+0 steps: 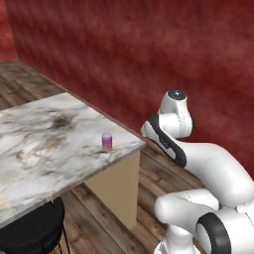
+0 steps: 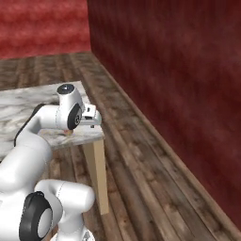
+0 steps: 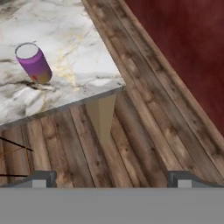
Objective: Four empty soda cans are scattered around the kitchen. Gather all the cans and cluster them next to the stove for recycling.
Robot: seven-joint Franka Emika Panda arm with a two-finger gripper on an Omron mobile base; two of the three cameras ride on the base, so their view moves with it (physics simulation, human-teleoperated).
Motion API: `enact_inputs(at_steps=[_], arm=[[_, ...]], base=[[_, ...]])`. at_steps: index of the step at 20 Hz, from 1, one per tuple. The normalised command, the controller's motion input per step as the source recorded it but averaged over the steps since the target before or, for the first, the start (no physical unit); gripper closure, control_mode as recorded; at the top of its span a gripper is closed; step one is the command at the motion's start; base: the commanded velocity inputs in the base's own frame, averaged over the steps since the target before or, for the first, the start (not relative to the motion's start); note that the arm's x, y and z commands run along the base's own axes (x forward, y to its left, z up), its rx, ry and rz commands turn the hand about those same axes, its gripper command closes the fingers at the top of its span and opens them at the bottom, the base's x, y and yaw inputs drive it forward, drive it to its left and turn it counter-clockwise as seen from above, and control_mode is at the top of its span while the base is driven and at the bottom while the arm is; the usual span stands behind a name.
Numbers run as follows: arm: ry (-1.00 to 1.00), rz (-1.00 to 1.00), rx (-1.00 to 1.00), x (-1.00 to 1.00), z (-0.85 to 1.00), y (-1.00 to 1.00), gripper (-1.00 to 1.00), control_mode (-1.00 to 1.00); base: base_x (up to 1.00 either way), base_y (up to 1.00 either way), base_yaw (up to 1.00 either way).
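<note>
A purple soda can [image 1: 106, 142] with a silver top stands upright on the marble table [image 1: 39, 144], close to its near corner. In the hand view the same can [image 3: 33, 63] sits at the upper left on the table [image 3: 74, 30]. My gripper [image 3: 113, 179] is open with nothing between its fingertips [image 3: 41, 179]. It hangs beyond the table's corner, over the wooden floor, well apart from the can. My hand [image 2: 90, 116] shows beside the table edge in the right base view. The stove is out of view.
A dark red wall [image 1: 149, 44] runs close behind the table, with a strip of wood floor [image 2: 141, 155] between. A beige table leg [image 3: 101, 118] stands under the corner. A black stool [image 1: 30, 230] sits under the table's near side.
</note>
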Motion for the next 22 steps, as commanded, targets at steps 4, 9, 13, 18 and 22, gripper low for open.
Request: enact_inputs(at_steps=[4,9,13,18,22], arm=[[0.00,0.00,0.00,0.00,0.00,0.00,-1.00,1.00],[0.00,0.00,0.00,0.00,0.00,0.00,-1.00,1.00],[0.00,0.00,0.00,0.00,0.00,0.00,-1.00,1.00],[0.00,0.00,0.00,0.00,0.00,0.00,-1.00,1.00],[0.00,0.00,0.00,0.00,0.00,0.00,-1.00,1.00]], base=[[0.40,-0.15,0.24],[0.38,-0.22,0.17],[0.39,-0.22,0.19],[0.45,-0.20,0.17],[0.55,-0.16,0.12]])
